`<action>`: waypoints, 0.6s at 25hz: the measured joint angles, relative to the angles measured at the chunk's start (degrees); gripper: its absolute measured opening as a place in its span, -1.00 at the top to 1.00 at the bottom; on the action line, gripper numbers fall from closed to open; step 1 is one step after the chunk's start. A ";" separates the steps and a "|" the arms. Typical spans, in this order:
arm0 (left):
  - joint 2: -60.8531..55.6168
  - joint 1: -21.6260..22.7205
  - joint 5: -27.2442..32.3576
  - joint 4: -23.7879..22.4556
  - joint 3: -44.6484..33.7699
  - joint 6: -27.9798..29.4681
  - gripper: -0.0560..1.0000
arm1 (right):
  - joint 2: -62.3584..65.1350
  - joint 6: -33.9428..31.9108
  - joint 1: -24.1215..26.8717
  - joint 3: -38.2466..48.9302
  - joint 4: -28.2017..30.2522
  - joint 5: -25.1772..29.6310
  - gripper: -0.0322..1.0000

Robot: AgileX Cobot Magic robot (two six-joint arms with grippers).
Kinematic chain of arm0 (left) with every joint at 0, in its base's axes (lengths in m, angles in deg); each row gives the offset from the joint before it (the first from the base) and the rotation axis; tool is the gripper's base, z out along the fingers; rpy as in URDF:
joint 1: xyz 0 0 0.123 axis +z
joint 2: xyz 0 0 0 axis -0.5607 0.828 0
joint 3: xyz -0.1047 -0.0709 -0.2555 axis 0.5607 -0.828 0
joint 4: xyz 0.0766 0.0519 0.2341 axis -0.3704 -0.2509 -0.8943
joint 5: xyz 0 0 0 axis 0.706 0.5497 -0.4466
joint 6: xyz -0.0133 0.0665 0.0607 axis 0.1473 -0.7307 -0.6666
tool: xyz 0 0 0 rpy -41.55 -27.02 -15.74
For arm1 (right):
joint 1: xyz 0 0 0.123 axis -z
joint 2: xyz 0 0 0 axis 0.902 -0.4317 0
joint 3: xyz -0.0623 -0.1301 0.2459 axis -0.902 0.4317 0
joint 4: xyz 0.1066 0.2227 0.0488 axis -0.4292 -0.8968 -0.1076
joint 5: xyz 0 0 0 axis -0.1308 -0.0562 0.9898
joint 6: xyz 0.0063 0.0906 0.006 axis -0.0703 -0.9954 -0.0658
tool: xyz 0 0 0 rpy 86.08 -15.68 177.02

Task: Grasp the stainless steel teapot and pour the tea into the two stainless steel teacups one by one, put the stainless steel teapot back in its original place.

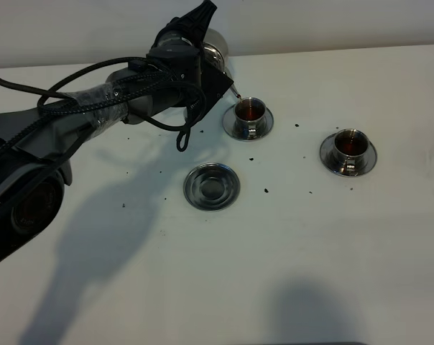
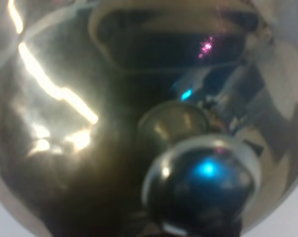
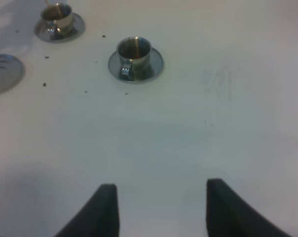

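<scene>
White desk [image 1: 332,251], dotted with dark specks [image 1: 266,190], spreads under both my arms. My left fingers [image 1: 201,25] are clamped on the stainless steel teapot [image 1: 215,44], which I hold off the desk and tipped forward; where exactly they grip it is hidden behind my own wrist. In my left wrist view the pot's shiny body [image 2: 65,148] fills nearly everything, with the round lid knob [image 2: 203,192] close to the lens.

Just past these fingers the thin spout [image 1: 235,92] points down at the rim of the nearer teacup [image 1: 249,111], which stands on its small saucer [image 1: 247,131] and holds dark reddish tea. Farther out from the pot, the second teacup [image 1: 348,144] stands on its own saucer and also shows dark tea. On my side of the nearer teacup, apart from it, lies the wide saucer [image 1: 212,187] with nothing on it.

My right fingers [image 3: 160,185] are spread apart and hold nothing, high over the desk. Well ahead of them stands the second teacup [image 3: 134,52], beyond it the nearer teacup [image 3: 57,15], with the wide saucer's edge [image 3: 3,71] off to one side.
</scene>
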 joint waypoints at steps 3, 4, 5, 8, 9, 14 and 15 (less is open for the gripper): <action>0.00 0.00 -0.06 -0.06 0.00 -0.07 0.48 | 0.00 0.00 0.00 0.00 0.00 0.00 0.17; 0.00 0.00 -0.06 -0.06 0.00 0.08 0.48 | 0.00 0.00 0.00 0.00 0.00 0.00 0.17; 0.00 0.00 -0.18 -0.06 0.00 0.02 0.48 | 0.00 0.00 0.00 0.00 0.00 0.00 0.17; 0.00 0.00 -0.35 -0.06 0.00 0.02 0.48 | 0.00 0.04 0.00 0.00 0.00 0.00 0.17; 0.00 0.00 -0.43 -0.06 0.00 0.02 0.48 | 0.00 0.04 0.00 0.00 0.00 0.00 0.17; 0.00 0.00 -1.09 -0.01 0.00 -0.02 0.48 | 0.00 0.04 0.00 0.00 0.00 0.00 0.17; 0.00 0.00 -1.09 0.29 0.00 -0.02 0.48 | 0.00 0.04 0.00 0.00 0.00 0.00 0.17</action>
